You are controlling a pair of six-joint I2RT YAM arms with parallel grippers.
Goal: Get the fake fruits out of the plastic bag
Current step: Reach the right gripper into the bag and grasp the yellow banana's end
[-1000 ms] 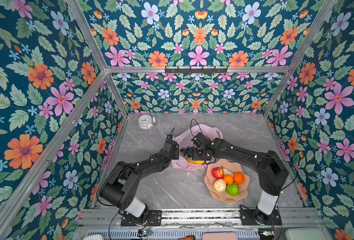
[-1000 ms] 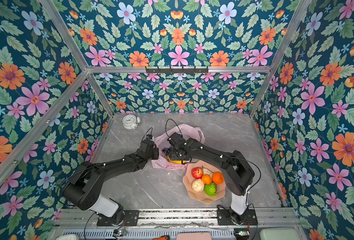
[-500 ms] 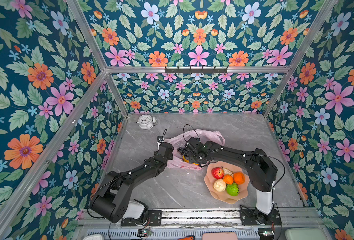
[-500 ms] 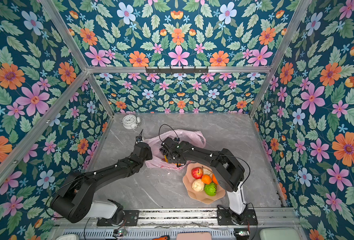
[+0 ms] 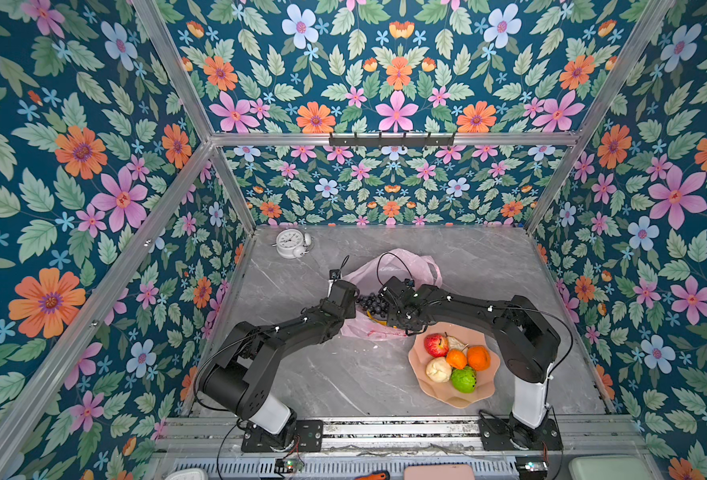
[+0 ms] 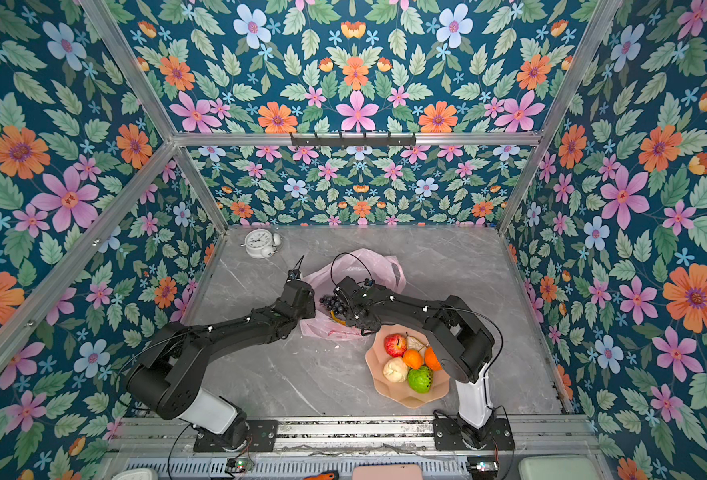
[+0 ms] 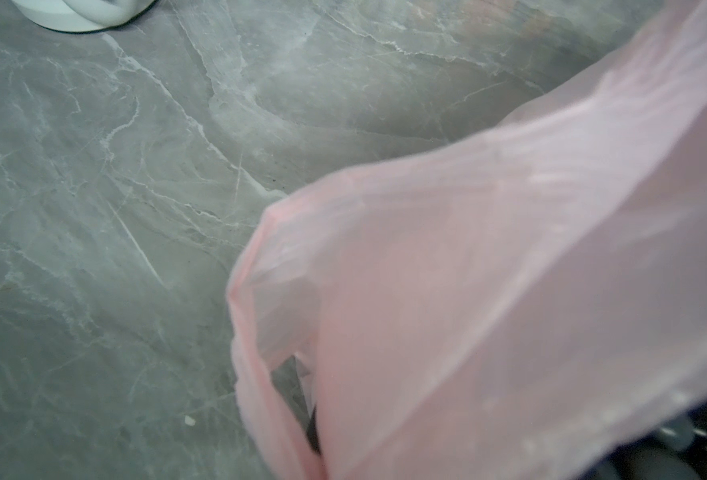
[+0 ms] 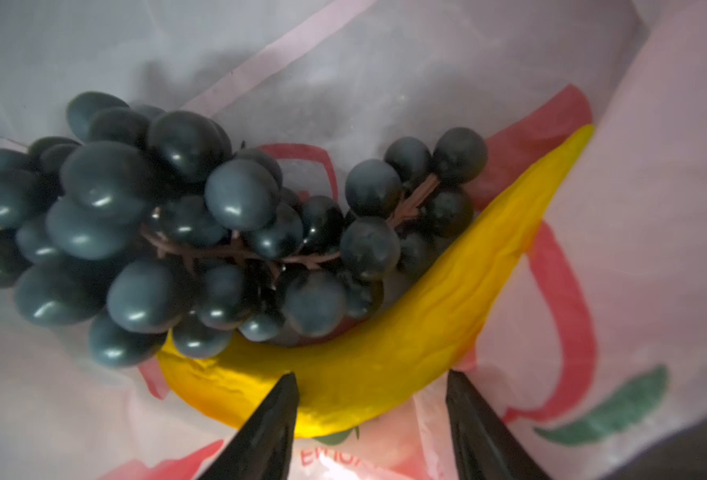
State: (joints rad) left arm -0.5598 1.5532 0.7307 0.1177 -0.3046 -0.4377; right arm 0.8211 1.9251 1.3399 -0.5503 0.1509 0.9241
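Your right tool (image 8: 371, 376) is spread wide over the banana (image 8: 385, 353) inside the pink bag (image 5: 410, 266), mid-frame in a top view. Your left tool (image 5: 348, 302) is pressed together and seems to pinch the bag's edge. Careful: you could nip thin plastic too, or the grapes (image 8: 177, 232) could tumble. The grey desk (image 5: 343, 374) looks slick; flowery walls (image 5: 385, 187) stand close.

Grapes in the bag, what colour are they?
The grapes are dark blue-black; right wrist view.
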